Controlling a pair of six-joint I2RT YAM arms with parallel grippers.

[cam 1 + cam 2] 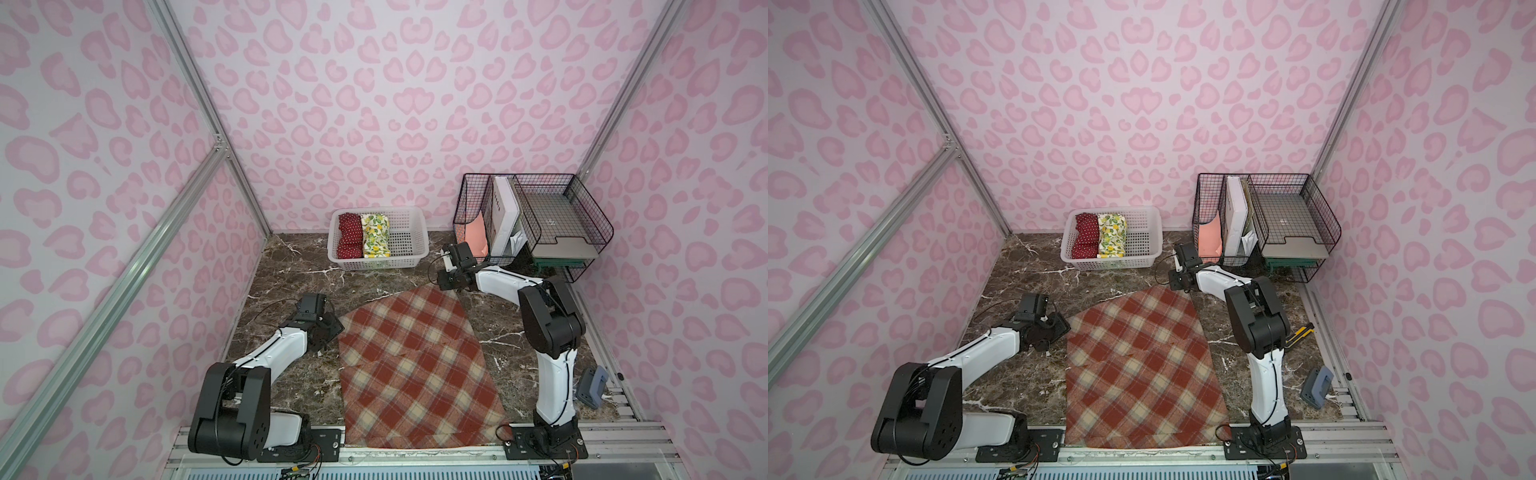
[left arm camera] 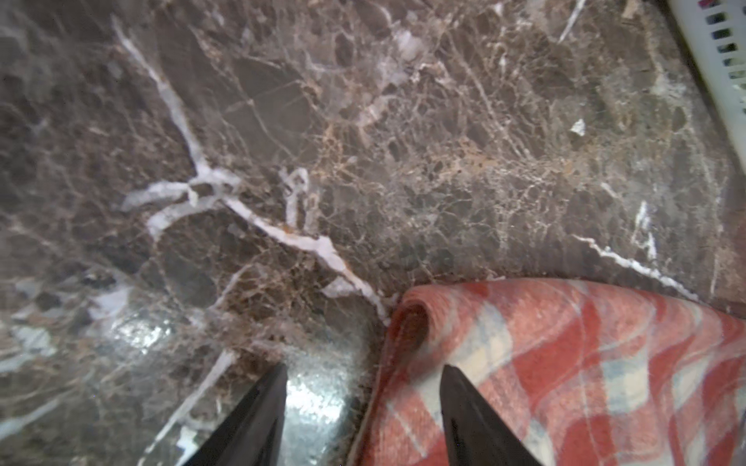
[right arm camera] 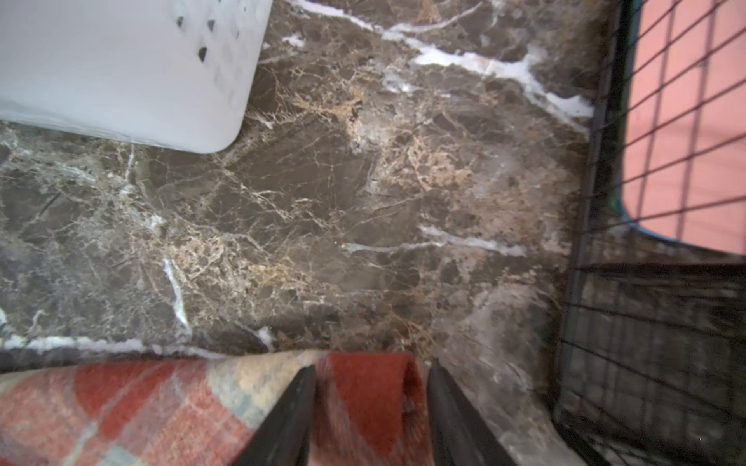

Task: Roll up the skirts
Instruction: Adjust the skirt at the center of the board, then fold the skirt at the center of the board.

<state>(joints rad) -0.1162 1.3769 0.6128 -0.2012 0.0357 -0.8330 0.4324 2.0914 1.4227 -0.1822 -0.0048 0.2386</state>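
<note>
The rust-red and cream plaid skirt (image 1: 415, 365) (image 1: 1142, 365) lies spread flat on the marble table, its far edge curled into a small roll. My left gripper (image 1: 330, 330) (image 2: 363, 369) is at the skirt's far left corner and stands open. One finger is over bare table, the other over the plaid skirt (image 2: 565, 363). My right gripper (image 1: 446, 284) (image 3: 373, 365) is closing on the far right corner of the plaid skirt (image 3: 161, 403). The red polka-dot skirt (image 1: 350, 235) and the lemon-print skirt (image 1: 375, 235) lie rolled in the white basket (image 1: 409, 237).
A black wire rack (image 1: 540, 216) with folders, pink paper and a laptop stands at the back right, close to my right gripper. A blue-grey object (image 1: 592, 386) lies at the table's right front edge. A yellow-black tool (image 1: 1300, 332) lies behind my right arm.
</note>
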